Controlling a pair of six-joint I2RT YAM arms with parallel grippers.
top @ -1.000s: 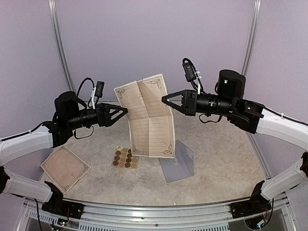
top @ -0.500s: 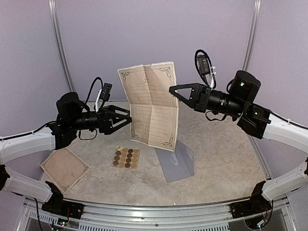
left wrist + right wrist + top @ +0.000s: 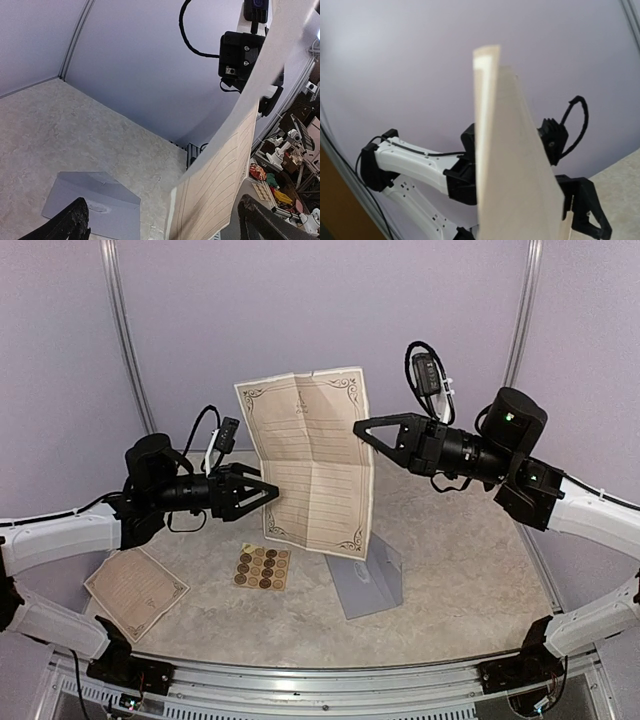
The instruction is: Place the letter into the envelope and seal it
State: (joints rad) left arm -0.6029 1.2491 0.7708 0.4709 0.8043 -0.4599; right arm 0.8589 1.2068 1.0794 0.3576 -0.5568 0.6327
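Note:
The letter (image 3: 312, 455), a tan creased sheet with ruled lines, hangs upright in the air. My right gripper (image 3: 359, 426) is shut on its upper right edge. In the right wrist view the letter (image 3: 506, 165) is edge-on and hides those fingers. My left gripper (image 3: 269, 490) stands open at the sheet's lower left edge. In the left wrist view the letter's lower corner (image 3: 220, 185) lies between the spread fingertips (image 3: 75, 220) without touching them. The grey-lavender envelope (image 3: 366, 577) lies on the table below the sheet, and the envelope (image 3: 95, 202) also shows under the left fingers.
A tan sheet of round brown stickers (image 3: 261, 567) lies left of the envelope. A second tan card (image 3: 135, 588) rests at the front left by the left arm. The enclosure's lavender walls and metal posts (image 3: 125, 330) close in the back and sides.
My right gripper has lifted the letter up and to the right, and the sheet now hangs straighter. My left gripper has reached right to the sheet's lower left edge, still open.

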